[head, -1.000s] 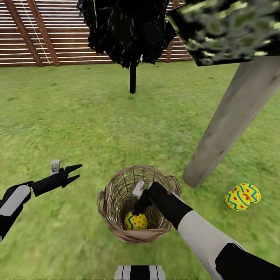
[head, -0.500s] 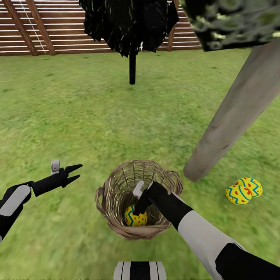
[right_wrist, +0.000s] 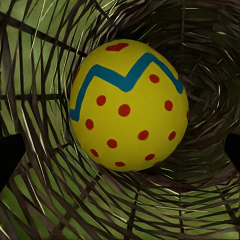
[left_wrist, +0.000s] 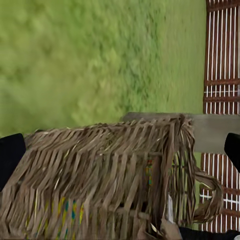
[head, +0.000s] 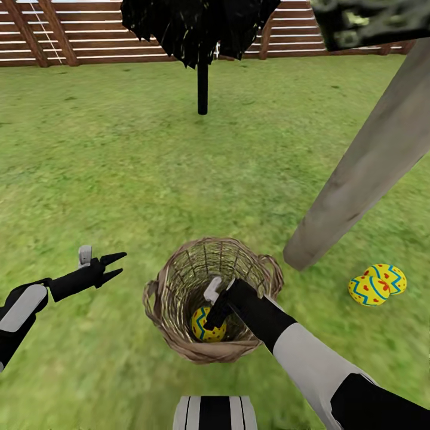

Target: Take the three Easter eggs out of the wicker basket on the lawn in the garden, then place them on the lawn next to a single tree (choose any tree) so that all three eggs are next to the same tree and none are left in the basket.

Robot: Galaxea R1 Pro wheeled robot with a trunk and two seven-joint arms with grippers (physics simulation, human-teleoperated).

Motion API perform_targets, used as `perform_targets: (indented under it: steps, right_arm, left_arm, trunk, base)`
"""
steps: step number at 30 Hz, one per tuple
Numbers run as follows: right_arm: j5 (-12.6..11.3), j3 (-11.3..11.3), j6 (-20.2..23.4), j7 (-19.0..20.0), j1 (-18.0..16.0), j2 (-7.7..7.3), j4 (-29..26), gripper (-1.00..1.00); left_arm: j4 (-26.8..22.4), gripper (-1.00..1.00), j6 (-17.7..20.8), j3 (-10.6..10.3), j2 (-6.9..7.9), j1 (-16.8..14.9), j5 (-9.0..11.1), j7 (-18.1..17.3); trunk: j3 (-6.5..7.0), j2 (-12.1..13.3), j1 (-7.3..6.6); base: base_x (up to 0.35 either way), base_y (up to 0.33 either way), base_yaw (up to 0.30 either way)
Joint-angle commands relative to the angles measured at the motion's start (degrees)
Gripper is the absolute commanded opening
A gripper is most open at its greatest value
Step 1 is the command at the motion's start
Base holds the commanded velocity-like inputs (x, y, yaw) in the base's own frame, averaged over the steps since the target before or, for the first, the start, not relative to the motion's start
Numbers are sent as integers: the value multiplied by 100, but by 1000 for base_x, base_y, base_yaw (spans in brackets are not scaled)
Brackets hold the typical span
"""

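Note:
The wicker basket stands on the lawn just in front of me. One yellow Easter egg with a blue zigzag and red spots lies at its bottom. My right gripper reaches down inside the basket, right above that egg. In the right wrist view the egg sits between the spread dark fingertips, with the right gripper open. Two more Easter eggs lie on the grass beside the pale tree trunk. My left gripper hovers open to the left of the basket.
A dark tree with a thin black trunk stands farther back on the grass. A brown slatted fence closes off the far side. Open grass stretches to the left and ahead.
The whole view has shifted, with the ground sliding up the picture. The right gripper now sits closer to the egg in the basket. The left arm holds the same pose.

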Motion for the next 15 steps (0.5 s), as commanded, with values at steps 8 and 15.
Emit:
perform_targets:
  steps: [8, 15]
  right_arm:
    - [151, 128, 35, 26, -136, 33, -2, 100]
    - [371, 289, 200, 66, -362, 96, 43, 100]
  left_arm:
    - [7, 100, 18, -18, -34, 144, 55, -49]
    - [-7, 100, 18, -11, -245, 157, 74, -54]
  trunk:
    - [-48, -5, 4]
    - [-48, -5, 4]
  base:
    - [0, 0, 0]
    - [0, 0, 0]
